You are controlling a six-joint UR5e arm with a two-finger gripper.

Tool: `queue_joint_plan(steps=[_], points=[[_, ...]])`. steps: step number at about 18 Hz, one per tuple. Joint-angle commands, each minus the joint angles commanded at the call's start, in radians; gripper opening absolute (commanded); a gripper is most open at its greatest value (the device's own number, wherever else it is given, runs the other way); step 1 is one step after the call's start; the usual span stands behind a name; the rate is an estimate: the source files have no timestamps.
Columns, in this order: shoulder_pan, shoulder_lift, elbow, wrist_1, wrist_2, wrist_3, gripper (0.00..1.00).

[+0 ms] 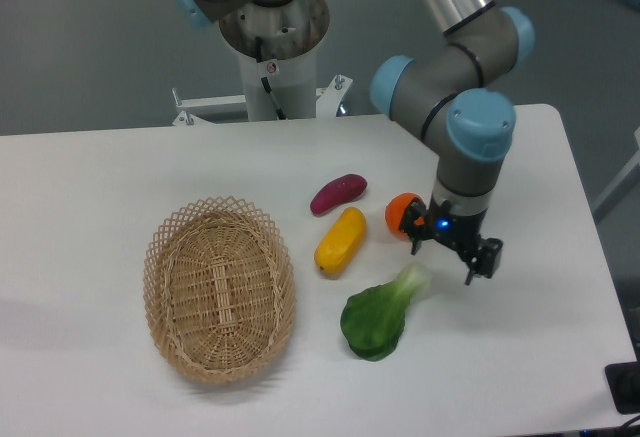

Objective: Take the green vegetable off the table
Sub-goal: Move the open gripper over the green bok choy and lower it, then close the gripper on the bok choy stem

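The green vegetable [382, 310] lay on the white table [90, 187] in the lower middle of the frame, its dark leafy head toward the lower left and its pale stem pointing up and to the right. The gripper [446, 253] hung just above and to the right of that stem tip, near it but apart from it, with its two fingers spread and nothing between them. It covered the right edge of an orange fruit [402, 214]. To the left of the fruit sat a yellow oblong vegetable [340, 241], and above that a purple sweet potato [338, 194]. A woven wicker basket [219, 288] stood at the left of the vegetable, well apart from the gripper.
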Motion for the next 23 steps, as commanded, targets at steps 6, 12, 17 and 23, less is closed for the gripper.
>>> queue_joint_plan(steps=[6,12,17,23], points=[[-0.005,-0.014,-0.028,0.009,0.017,0.0,1.0],[-0.011,-0.037,-0.038,0.066,0.017,-0.011,1.0],[-0.019,-0.041,-0.057,0.127,0.019,-0.008,0.75],[-0.019,-0.037,-0.048,0.129,0.019,-0.005,0.37]])
